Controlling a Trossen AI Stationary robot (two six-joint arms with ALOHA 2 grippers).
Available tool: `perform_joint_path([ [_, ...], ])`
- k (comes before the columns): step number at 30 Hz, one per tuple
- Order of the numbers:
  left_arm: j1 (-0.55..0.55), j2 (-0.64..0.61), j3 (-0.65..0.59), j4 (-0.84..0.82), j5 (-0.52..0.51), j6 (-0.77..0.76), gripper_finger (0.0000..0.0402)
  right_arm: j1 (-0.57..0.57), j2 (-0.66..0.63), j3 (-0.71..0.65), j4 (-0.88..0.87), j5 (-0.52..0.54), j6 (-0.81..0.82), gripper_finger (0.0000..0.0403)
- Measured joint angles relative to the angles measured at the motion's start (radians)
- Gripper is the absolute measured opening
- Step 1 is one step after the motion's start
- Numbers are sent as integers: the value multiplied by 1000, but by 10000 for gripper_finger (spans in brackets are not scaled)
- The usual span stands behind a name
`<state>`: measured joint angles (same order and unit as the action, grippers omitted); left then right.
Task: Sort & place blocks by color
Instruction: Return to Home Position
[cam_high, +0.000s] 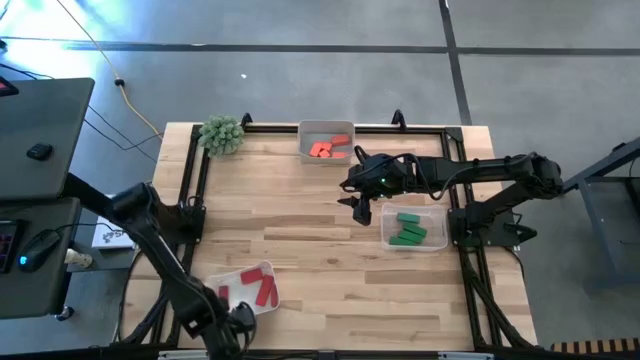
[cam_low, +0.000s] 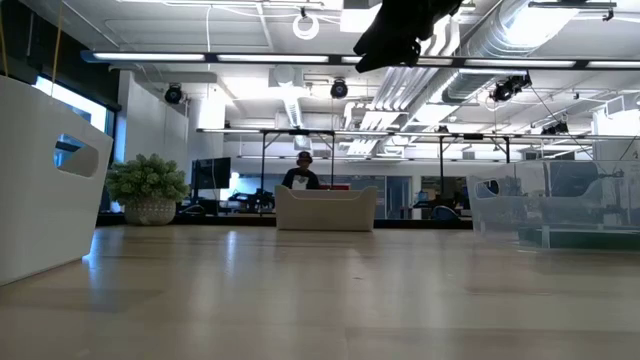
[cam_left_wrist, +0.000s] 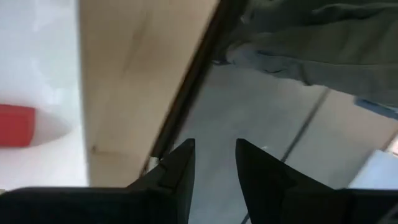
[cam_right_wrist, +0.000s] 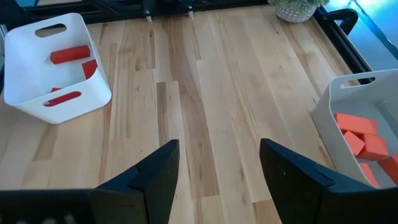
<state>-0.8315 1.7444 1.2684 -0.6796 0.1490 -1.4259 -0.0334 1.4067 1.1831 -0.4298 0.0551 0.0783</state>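
Wood surface is open at centre. Red blocks lie in the white bin at the near-left edge, orange blocks in the gray bin at the far edge, and green blocks in the clear bin at the right. Right gripper hovers beside the clear bin, fingers apart. The left gripper overhangs the near edge, fingers slightly apart.

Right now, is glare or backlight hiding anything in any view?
High view: table evenly lit, red blocks, orange blocks and green blocks all readable; glare streaks only on the floor. Low view: ceiling lights backlight the right pincer, a black silhouette; the room shows through the transparent bin. Left wrist view: white bin washed bright, left pincer dark. Right wrist view: even light, nothing hidden.
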Motion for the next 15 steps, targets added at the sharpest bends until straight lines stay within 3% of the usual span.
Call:
perform_joint_path([
  [15, -2, 83, -1, -170, 2, -30, 103, 0, 0, 0, -8, 1, 0, 211],
])
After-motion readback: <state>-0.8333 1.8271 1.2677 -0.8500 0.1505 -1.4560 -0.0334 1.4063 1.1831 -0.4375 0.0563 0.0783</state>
